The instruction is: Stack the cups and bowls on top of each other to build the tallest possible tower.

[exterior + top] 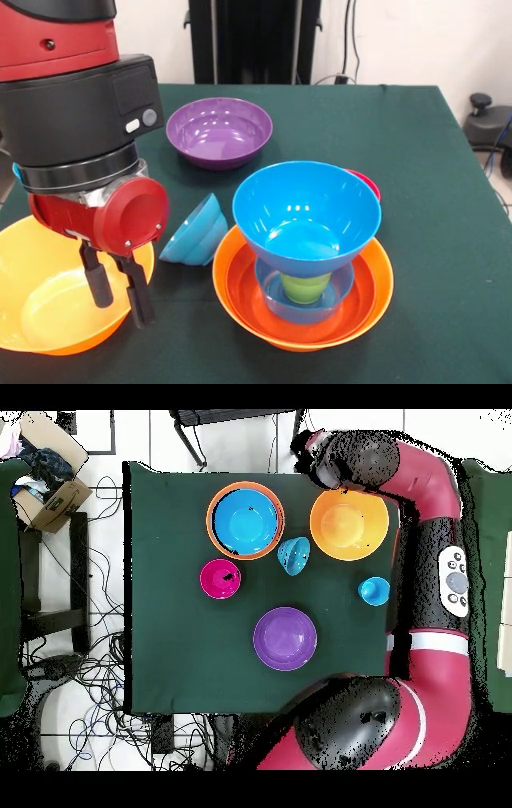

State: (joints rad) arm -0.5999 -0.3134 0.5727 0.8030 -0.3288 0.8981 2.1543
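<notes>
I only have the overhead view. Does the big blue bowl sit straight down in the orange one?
Observer: No. From the front, the big blue bowl sits raised on a lime green cup that stands in a smaller blue bowl, all inside the orange bowl.
Operator: The arm covers the pincer for me.
Observer: The pincer is open and empty, over the edge of the table, near the yellow-orange bowl.
Operator: And the little blue bowl mid-table?
Observer: That little blue bowl lies tipped on its side.
</notes>
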